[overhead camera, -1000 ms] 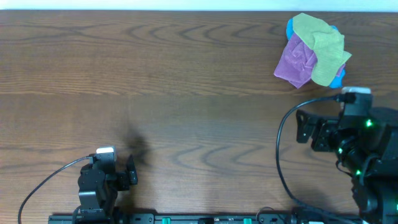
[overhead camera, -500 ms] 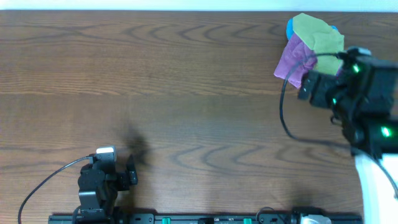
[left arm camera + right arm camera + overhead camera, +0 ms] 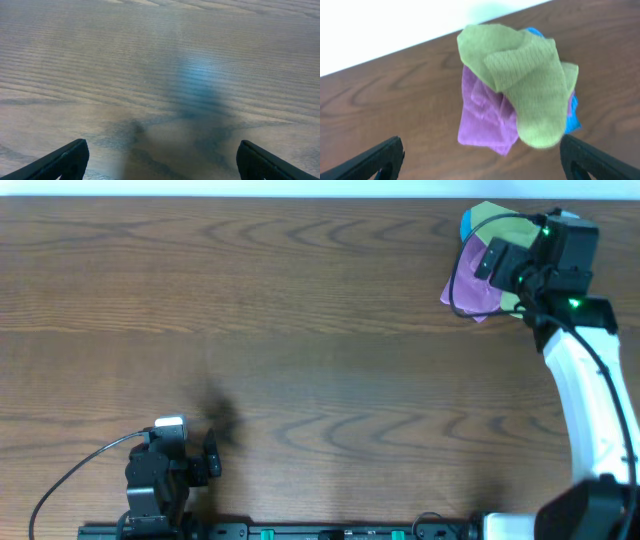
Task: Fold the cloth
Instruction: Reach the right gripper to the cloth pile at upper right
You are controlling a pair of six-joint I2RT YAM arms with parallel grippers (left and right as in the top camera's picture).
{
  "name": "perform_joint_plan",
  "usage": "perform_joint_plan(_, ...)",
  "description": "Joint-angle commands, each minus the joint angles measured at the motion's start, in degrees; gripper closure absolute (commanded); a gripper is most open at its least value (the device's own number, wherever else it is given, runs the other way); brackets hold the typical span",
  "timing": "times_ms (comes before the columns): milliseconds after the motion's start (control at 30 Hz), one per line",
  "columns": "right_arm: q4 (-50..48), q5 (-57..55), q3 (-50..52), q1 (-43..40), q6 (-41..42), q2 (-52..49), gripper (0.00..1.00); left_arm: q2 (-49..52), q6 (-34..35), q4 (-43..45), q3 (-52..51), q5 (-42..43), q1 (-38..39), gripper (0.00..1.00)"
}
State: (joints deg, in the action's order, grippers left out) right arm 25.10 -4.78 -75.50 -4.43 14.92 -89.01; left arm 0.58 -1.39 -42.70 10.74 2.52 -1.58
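1. We see that the right gripper (image 3: 493,260) has travelled from the near right edge of the table (image 3: 300,330) to its far right corner.
2. It now hangs above the cloth (image 3: 500,222) and the purple cloth (image 3: 460,285), hiding part of each from our overhead view; both lay uncovered a second ago.
3. The right arm (image 3: 585,400), folded up high before, now reaches out long, its white link showing.
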Motion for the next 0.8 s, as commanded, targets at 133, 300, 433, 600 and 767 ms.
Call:
perform_joint_plan(133,-9.8,-2.1,-1.5,-0.5,-0.2,-5.9,0.01,-0.3,-0.6,-0.5,-1.2,-1.0,0.3,0.05)
perform_joint_plan(300,-17.1,-1.3,-1.6,-0.6,-0.2,-13.2,0.01,-0.3,-0.6,-0.5,-1.2,-1.0,0.3,0.05)
perform_joint_plan(433,-21.9,-1.4,-1.6,-0.7,-0.2,-18.7,0.03,-0.3,-0.6,-0.5,-1.2,-1.0,0.3,0.05)
perform_joint_plan(600,-27.1,-4.5,-1.6,-1.0,-0.2,-22.7,0.09,-0.3,-0.6,-0.5,-1.2,-1.0,0.3,0.05)
perform_joint_plan(767,-29.5,-4.4,-1.6,-2.3,2.7,-25.1,0.21,-0.3,-0.6,-0.5,-1.2,-1.0,0.3,0.05)
